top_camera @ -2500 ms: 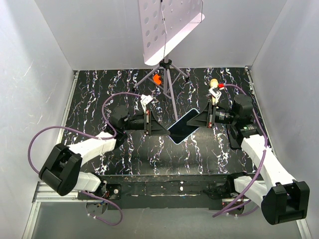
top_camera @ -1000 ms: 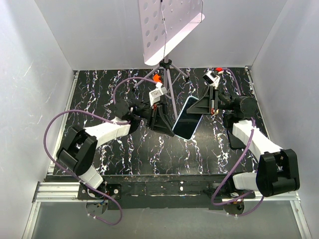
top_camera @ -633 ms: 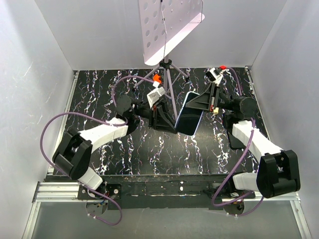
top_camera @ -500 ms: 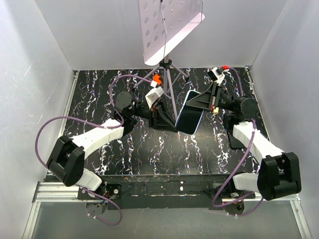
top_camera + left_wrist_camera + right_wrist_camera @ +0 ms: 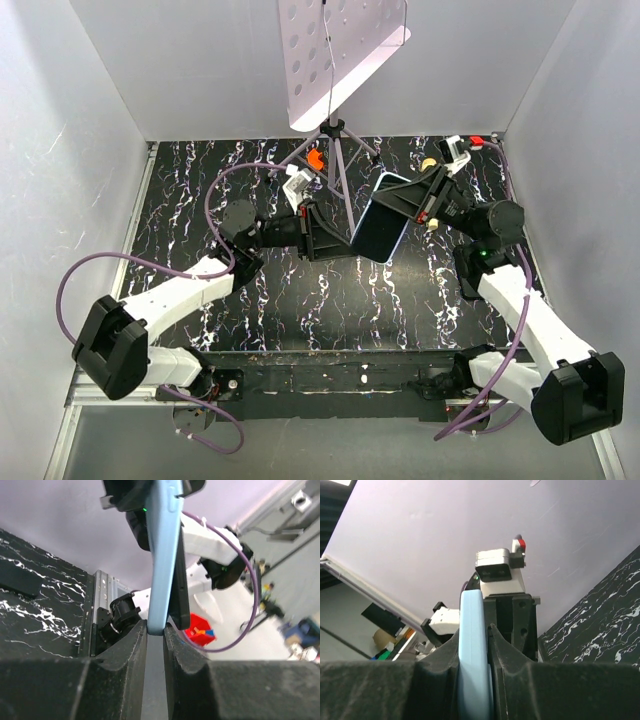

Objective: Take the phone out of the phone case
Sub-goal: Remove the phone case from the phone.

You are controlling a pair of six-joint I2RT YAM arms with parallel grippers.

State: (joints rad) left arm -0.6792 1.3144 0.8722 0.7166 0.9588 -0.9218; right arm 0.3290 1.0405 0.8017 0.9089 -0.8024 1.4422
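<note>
Moved: both arms have carried the load up and toward the far right since the earliest overhead view. It has swung from a low diagonal to a steeper tilt, and my left arm now reaches further across.
Load: the slim rectangular phone with a glossy near-black screen (image 5: 378, 228) sits in the thin light blue plastic phone case (image 5: 162, 555). I have it in the air over the black white-veined tabletop (image 5: 200, 200), right of centre and near the tripod stand with a perforated white sheet (image 5: 335, 60).
Left gripper (image 5: 155, 630): narrow, pinched on the lower end of the phone case, which I see edge-on from this wrist.
Right gripper (image 5: 474, 636): narrow too, clamped on the opposite, far-right end of the phone case; only the blue edge shows between its fingers.
Container: the phone case is the only one that matters, and the phone is in it. Overhead, the blue rim frames the screen along its far and right sides.
Seating: from the left wrist the dark slab lies flat against the blue shell. I cannot tell whether its lower end has begun to lift off the rim.
Done: I judge that pick-up and the two-handed hold are complete.
Left: the separation itself, and setting both pieces down apart.
</note>
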